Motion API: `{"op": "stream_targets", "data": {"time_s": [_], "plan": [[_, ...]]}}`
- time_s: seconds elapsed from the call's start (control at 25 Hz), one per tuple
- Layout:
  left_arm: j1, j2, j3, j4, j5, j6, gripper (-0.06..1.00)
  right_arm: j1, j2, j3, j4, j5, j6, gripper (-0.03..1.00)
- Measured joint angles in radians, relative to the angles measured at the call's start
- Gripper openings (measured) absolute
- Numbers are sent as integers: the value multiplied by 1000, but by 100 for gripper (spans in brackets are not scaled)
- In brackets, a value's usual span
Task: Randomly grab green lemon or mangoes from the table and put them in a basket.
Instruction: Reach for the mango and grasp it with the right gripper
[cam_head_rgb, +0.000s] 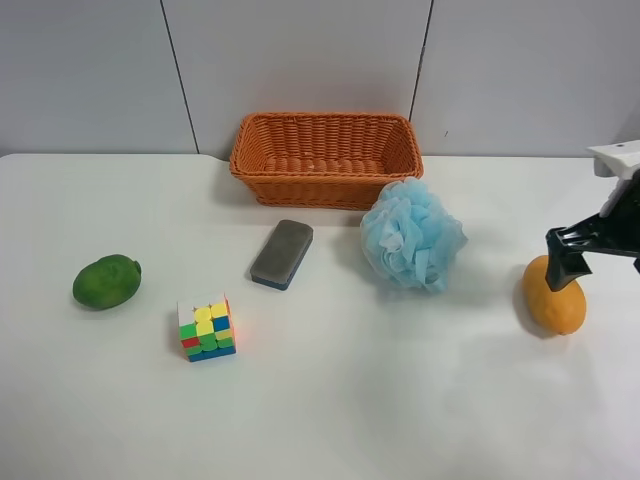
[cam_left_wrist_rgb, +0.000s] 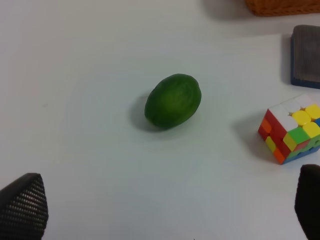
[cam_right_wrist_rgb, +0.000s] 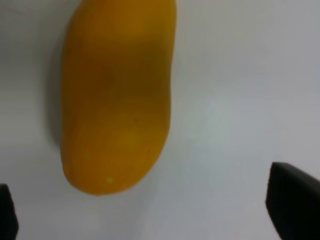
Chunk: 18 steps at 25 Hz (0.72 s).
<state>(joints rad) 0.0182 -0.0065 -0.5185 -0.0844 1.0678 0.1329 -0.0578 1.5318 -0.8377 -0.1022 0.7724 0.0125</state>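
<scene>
While right claw (cam_right_wrist_rgb: 150, 207) and left claw (cam_left_wrist_rgb: 167, 202) gape apart, the smooth oval mango (cam_right_wrist_rgb: 117, 95) lies ungripped.

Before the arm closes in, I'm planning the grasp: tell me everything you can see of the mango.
The mango is a smooth, orange-yellow, elongated oval with a rounded end. It lies on its side on the white table, near the exterior high view's right edge, apart from the blue puff. The right gripper hangs open close by it, fingers wide apart and not touching it in the wrist view.
</scene>
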Motion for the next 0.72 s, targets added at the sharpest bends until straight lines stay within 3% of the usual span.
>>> {"op": "stream_targets", "data": {"time_s": [0.32,0.72], "plan": [[0,0,0,0,0,0,99,0,141,-1,0,-150,-13,99],[0,0,0,0,0,0,99,0,270,-4,0,-244,-22,99]]}}
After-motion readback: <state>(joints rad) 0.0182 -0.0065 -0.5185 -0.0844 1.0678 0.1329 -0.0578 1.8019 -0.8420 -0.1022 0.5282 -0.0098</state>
